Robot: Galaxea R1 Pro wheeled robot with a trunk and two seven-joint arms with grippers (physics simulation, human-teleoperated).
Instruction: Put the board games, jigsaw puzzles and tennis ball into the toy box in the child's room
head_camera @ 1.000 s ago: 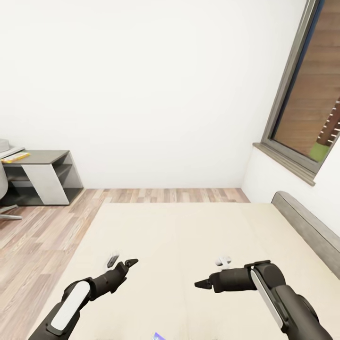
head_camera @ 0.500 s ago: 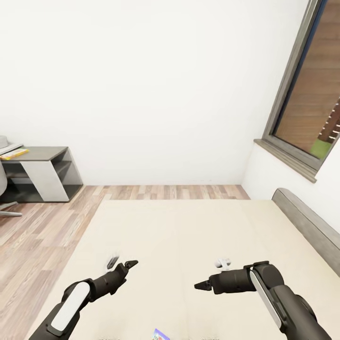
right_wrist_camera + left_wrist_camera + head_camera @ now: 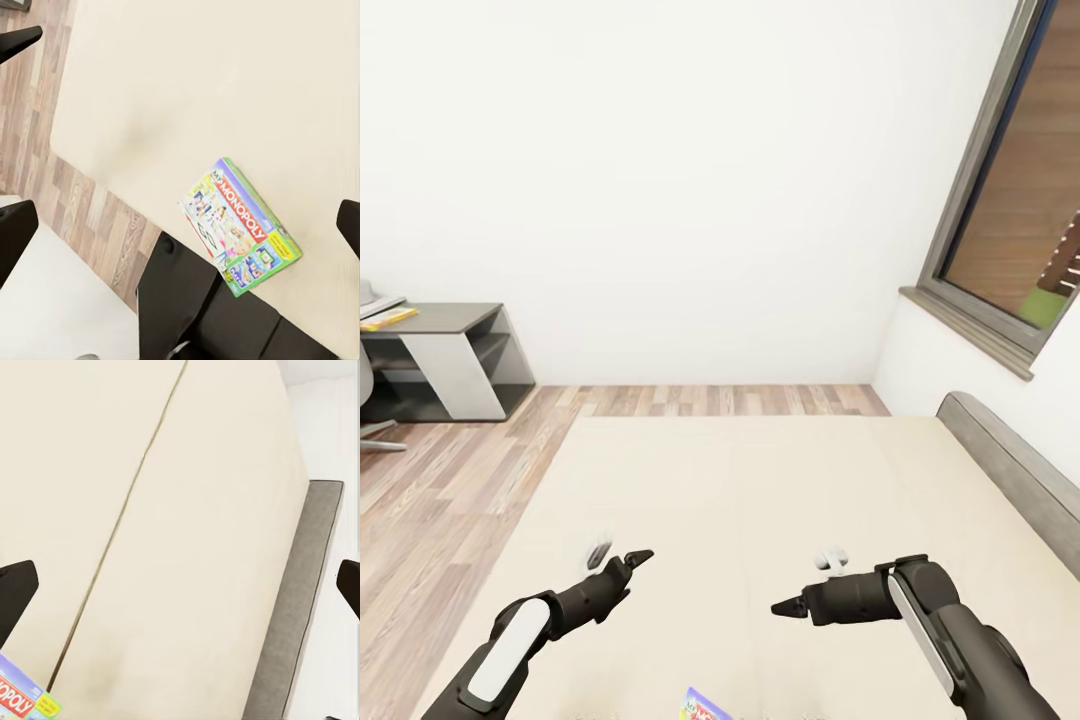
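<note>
**A:** So what's seen at the far left of the head view?

**B:** A dark-grey low cabinet (image 3: 455,362) with a white angled panel is parked against the white wall, on the wood-plank floor (image 3: 450,470). Something yellow and flat (image 3: 388,318) is lying on a surface at the very edge of the picture; what it is can't be made out.

**A:** And the arms?

**B:** Both are held out low over the bed (image 3: 760,500). The left hand (image 3: 618,558) is seen above the beige mattress with its fingers spread well apart and nothing between them. In the left wrist view the two dark fingertips (image 3: 16,592) are pushed out to opposite edges of the picture, so wide it is.

**A:** Right one the same?

**B:** Pretty much. The right hand (image 3: 805,585) is also seen over the mattress, splayed wide, nothing gripped. The two hands are kept well apart from each other.

**A:** Any toys spotted?

**B:** One. A Monopoly box (image 3: 240,226) is laid flat on the mattress near the edge of the bed beside the floor, clearly read in the right wrist view, with a dark part of the robot covering one corner. A corner of it is also caught in the left wrist view and at the bottom edge of the head view, between the two arms. It isn't touched by either hand.

**A:** Far right?

**B:** The grey headboard (image 3: 1015,475) is run along the bed's side, under a dark-framed window (image 3: 1000,210).
</note>
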